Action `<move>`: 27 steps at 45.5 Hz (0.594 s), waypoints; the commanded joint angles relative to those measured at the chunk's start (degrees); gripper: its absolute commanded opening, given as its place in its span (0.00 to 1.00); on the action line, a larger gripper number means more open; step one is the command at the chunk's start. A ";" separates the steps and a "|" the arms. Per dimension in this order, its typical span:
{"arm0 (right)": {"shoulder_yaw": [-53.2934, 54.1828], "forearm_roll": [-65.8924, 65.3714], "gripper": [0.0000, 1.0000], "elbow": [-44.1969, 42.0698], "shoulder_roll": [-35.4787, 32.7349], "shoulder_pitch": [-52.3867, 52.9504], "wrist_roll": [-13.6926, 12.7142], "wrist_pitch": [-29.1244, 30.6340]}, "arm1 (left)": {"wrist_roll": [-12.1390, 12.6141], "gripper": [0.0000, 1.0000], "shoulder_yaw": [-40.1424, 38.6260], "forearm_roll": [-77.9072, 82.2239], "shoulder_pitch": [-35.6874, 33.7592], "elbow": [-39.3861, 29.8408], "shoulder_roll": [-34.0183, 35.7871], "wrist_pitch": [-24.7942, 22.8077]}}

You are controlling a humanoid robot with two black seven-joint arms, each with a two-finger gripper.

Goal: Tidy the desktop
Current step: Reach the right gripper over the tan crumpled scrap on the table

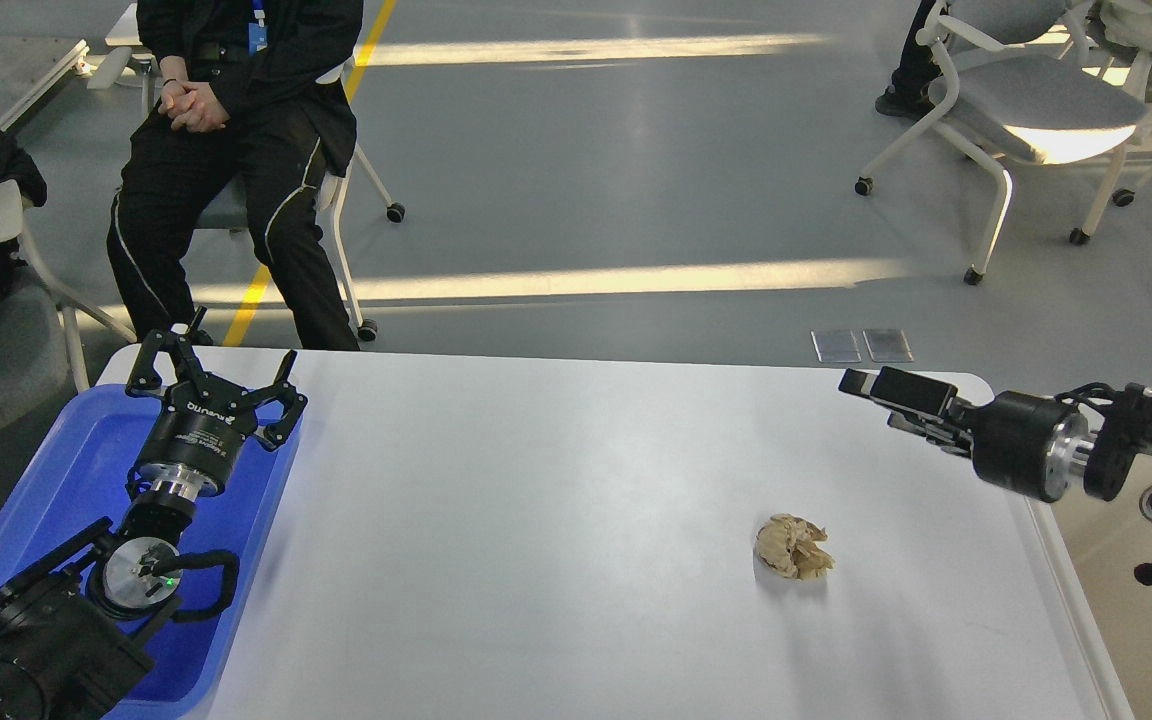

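Note:
The white desktop (556,500) holds one crumpled beige paper ball (793,547), right of centre. My left gripper (211,365) is open and empty, hovering over the far right corner of the blue tray (56,470). My right gripper (881,403) reaches in from the right over the desktop's far right corner, turned sideways. Its two fingers show apart, one behind the other, with nothing between them. It is up and to the right of the paper ball, well clear of it.
A whitish bin with a beige inside (1071,570) stands against the desktop's right edge, under my right arm. A seated person in black (226,150) is beyond the far left corner. Wheeled chairs (1026,110) stand at the back right.

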 commanded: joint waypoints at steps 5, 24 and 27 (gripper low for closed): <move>-17.83 -7.65 1.00 1.31 6.40 14.26 -1.62 -1.99 | 0.00 1.00 -0.01 -0.01 0.00 0.00 -0.02 -0.01; -22.49 -8.18 1.00 1.13 11.15 18.14 -10.85 -2.08 | 0.00 1.00 -0.01 -0.01 0.00 0.00 -0.02 -0.01; -24.16 -9.93 1.00 1.13 12.11 18.14 -10.85 -2.17 | 0.00 1.00 -0.01 -0.01 0.00 0.00 -0.02 -0.01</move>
